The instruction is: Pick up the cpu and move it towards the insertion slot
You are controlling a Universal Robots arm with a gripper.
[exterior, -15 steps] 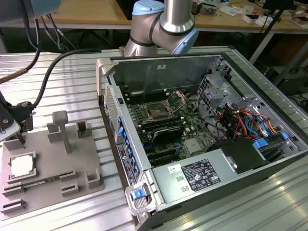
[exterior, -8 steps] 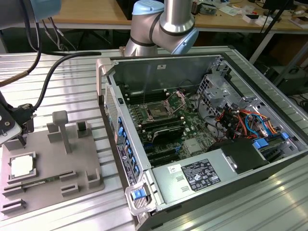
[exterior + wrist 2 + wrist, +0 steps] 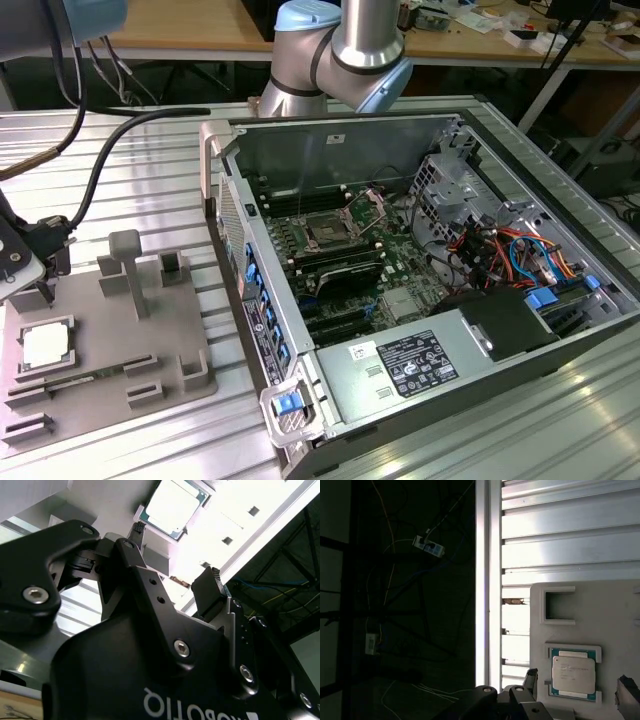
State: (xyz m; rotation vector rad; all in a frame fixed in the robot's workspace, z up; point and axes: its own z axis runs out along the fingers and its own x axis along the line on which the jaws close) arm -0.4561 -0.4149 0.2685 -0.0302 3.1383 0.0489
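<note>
The cpu [image 3: 47, 346] lies flat with its silvery-white top up, seated in a square pocket of a grey fixture plate [image 3: 105, 340] at the exterior view's left. In both wrist views its border is green.

The insertion slot [image 3: 328, 231] has a dark centre and a shiny frame, and its metal bracket is hinged up. It sits on the motherboard [image 3: 400, 272] inside the open computer case [image 3: 330, 140], well apart from the cpu.

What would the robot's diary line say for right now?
gripper: open, holding nothing, over cpu | cpu: flat in grey holder, not lifted | insertion slot: inside computer case, away from cpu
</note>
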